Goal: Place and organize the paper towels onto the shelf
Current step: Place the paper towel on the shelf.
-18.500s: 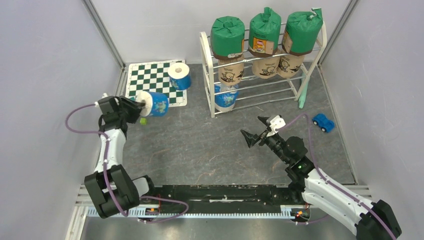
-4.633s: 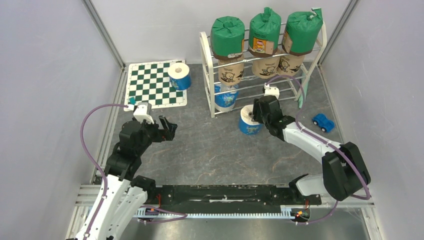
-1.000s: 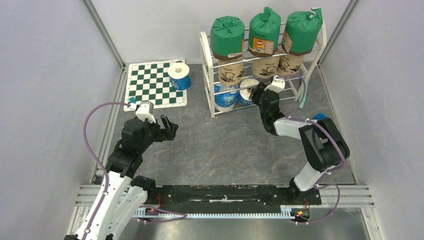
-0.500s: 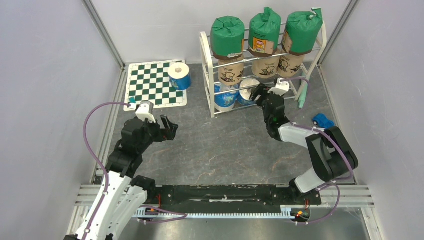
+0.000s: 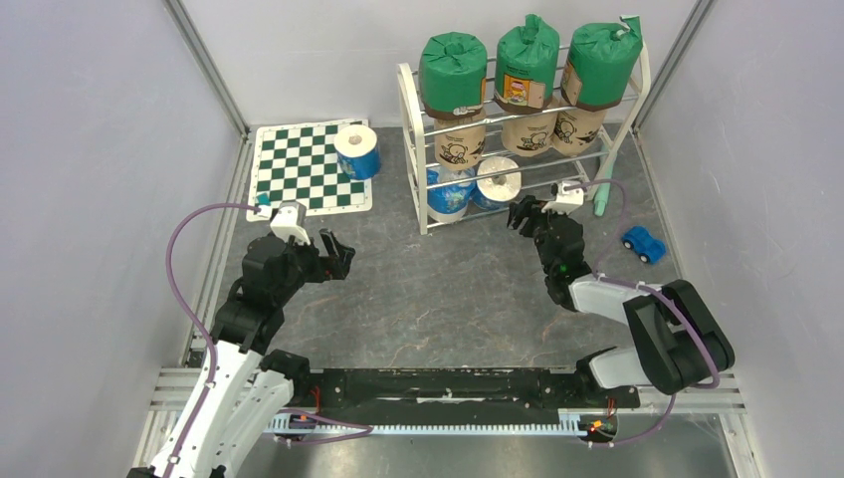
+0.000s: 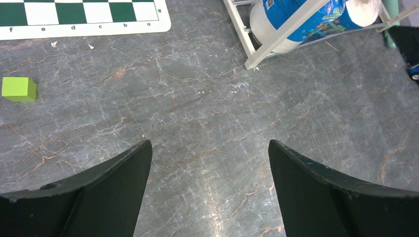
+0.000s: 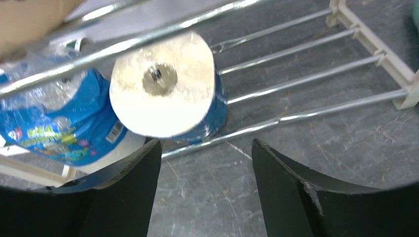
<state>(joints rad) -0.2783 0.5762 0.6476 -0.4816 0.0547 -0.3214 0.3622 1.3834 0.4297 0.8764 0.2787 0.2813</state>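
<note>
Second blue roll (image 5: pixel 498 179) lies on its side on the bottom tier of the shelf (image 5: pixel 409 112), just beside the first blue roll (image 5: pixel 450 191). Green rolls (image 5: pixel 453 68) fill the top tier, with tan rolls (image 5: pixel 460 145) on the tier beneath. Third blue roll (image 5: pixel 356 151) stands on the chessboard mat (image 5: pixel 299 169), off the shelf. Right gripper (image 5: pixel 525 213) is extended toward the shelf front, jaws apart and empty. A second ago it was at the second roll; it has since drawn back. Left gripper (image 5: pixel 334 255) hangs over the floor, jaws wide and empty, now still

Shelf (image 7: pixel 306 78) btm tier: room beside roll (image 7: pixel 163 84)
</note>
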